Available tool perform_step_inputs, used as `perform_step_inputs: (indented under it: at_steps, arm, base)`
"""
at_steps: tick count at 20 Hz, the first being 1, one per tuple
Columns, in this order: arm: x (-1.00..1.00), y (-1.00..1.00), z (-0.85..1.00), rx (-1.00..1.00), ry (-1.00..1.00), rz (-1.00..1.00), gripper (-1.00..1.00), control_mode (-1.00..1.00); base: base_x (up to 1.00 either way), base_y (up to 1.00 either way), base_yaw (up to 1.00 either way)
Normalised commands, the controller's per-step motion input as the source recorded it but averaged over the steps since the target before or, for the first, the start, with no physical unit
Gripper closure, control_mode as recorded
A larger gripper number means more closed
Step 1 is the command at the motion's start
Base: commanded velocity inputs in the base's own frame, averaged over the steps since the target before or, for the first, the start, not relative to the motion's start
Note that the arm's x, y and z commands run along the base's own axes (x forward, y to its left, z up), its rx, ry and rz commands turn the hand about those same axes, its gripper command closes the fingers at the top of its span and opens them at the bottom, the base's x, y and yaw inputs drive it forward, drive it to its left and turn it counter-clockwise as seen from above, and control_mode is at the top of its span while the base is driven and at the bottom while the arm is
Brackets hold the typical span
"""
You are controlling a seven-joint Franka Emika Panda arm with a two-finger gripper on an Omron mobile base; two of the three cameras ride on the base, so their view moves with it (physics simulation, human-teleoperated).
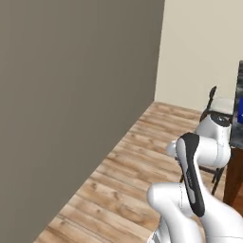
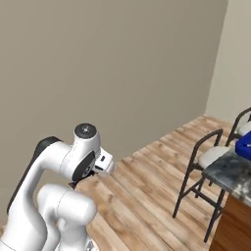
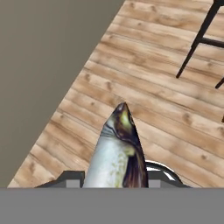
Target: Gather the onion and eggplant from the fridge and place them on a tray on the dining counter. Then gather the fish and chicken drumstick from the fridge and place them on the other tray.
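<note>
Fish first, since the coming move turns on it: in the hand view it sticks straight out from the hand along the line of sight, long axis running away from the camera, pointed end far from the hand and hanging over the wooden floor. Its near end sits down between the finger tips at the bottom of that view, so the hand is closed on the fish at about a half-wide spread, set by the thickness of the body. Relative to the fish, a grey wall lies to the left, and the dark legs of a stool stand up and to the right, well apart from it.

In the left base view the white arm is folded up close over the base. Relative to the arm, a stool stands just behind it and the dark edge of the dining surface runs along its right side. The hand itself cannot be made out here.

In the right base view the arm is bunched at the lower left, and the dining surface lies well off to its right, with two stools between. Something blue sits on that surface; whether it is a tray I cannot tell. My judgement is that the fish must be carried rightward to that surface.
</note>
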Motion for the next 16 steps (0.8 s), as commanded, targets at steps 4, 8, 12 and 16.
perform_step_inputs:
  at_steps: [4, 8, 12, 16]
  arm:
    - [0.0, 0.0, 0.0, 0.0, 0.0, 0.0, 1.0, 1.0]
    - [0.0, 0.0, 0.0, 0.0, 0.0, 0.0, 1.0, 1.0]
    - [0.0, 0.0, 0.0, 0.0, 0.0, 0.0, 1.0, 1.0]
    - [0.0, 0.0, 0.0, 0.0, 0.0, 0.0, 1.0, 1.0]
  base:
    - [0.39, 0.0, -0.37]
    - [0.54, 0.0, -0.42]
    - [0.59, 0.13, -0.4]
    - [0.55, 0.21, -0.38]
